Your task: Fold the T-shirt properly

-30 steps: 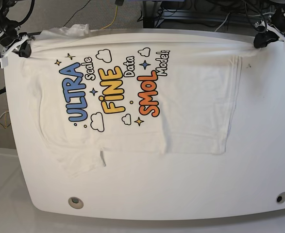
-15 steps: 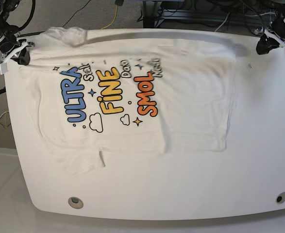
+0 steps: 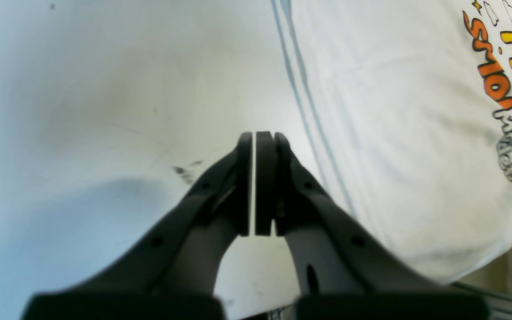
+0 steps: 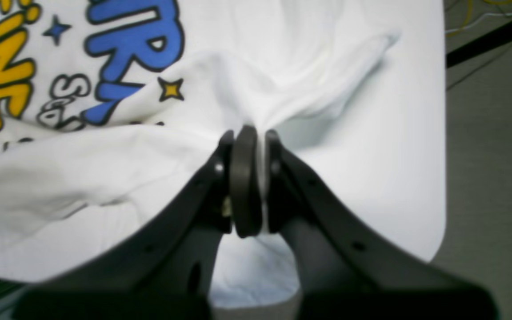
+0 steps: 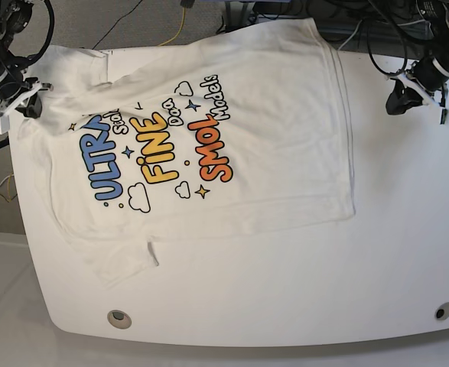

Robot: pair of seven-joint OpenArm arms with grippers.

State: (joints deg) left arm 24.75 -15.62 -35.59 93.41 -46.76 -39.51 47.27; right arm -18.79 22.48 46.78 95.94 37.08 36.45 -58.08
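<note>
Large white printed cotton T-shirt point(image 5: 209, 130), face-up on white bench point(image 5: 285, 290): right tool point(image 4: 249, 146) clenched on a shoulder fold, apparently to lift it for folding; left tool point(image 3: 256, 146) clenched empty, clear of hem.

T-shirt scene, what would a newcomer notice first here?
First the T-shirt, white with its blue, yellow and orange lettering, spread across the left and middle of the white table. Next, the right tool, shut on a bunched fold of the shirt at the table's far left corner. The left tool is shut over bare table beside the shirt's hem, holding nothing.
</note>
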